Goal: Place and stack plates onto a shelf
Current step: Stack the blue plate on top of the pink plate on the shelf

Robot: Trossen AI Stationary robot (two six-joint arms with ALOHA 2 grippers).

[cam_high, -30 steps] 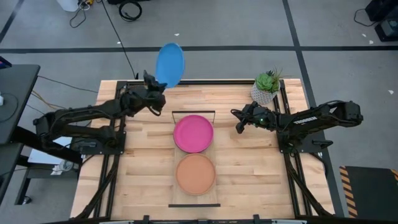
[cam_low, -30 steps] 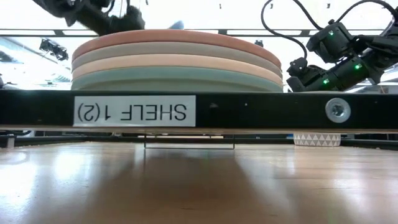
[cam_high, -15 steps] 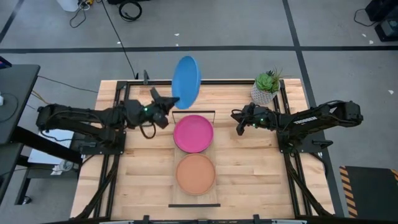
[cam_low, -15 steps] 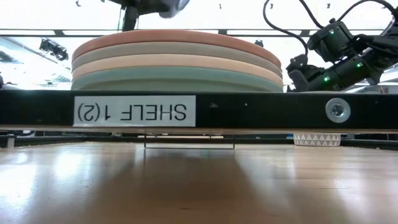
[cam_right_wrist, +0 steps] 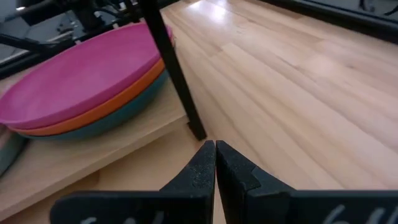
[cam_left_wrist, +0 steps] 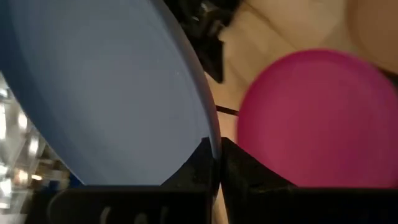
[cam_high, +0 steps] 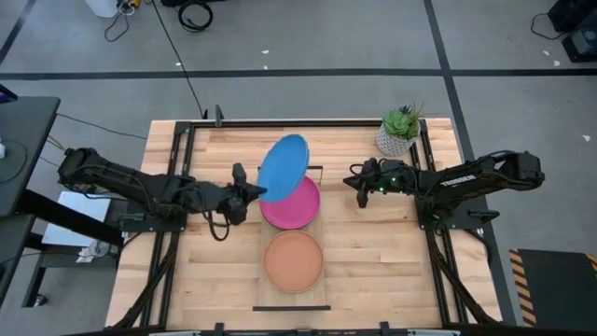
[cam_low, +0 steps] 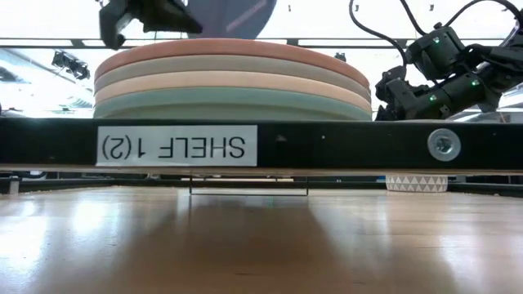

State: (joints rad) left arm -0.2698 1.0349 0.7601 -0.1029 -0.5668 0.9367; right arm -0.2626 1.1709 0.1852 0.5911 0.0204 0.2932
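Most of the stacking looks done. On the desk (cam_high: 373,252), the shelf (cam_high: 322,191) already carries two piles of plates: the far pile, topped by the magenta plate (cam_high: 297,207), and the near pile, topped by the tan plate (cam_high: 294,261). From the right wrist view the far pile shows magenta over an orange plate (cam_right_wrist: 134,87) over a dark teal plate (cam_right_wrist: 118,115). The low view shows the near pile as four plates, tan and pale teal bands lying flush on one another. By my count that makes seven plates set down, with one left to place.

That last one is the blue plate (cam_high: 283,166), held in the air and tilted steeply, its lower edge over the left part of the magenta plate, not yet resting on it. It is a plain, flat round disc with a low rim, the same size as the others. The left gripper (cam_high: 244,189) is clamped on its lower-left rim; in the left wrist view the fingers pinch the rim edge. What remains, I judge, is to level it and lower it onto the far pile.

The right gripper (cam_high: 356,183) waits to the right of the shelf, fingers pressed together with nothing between them, near the potted plant (cam_high: 401,131).
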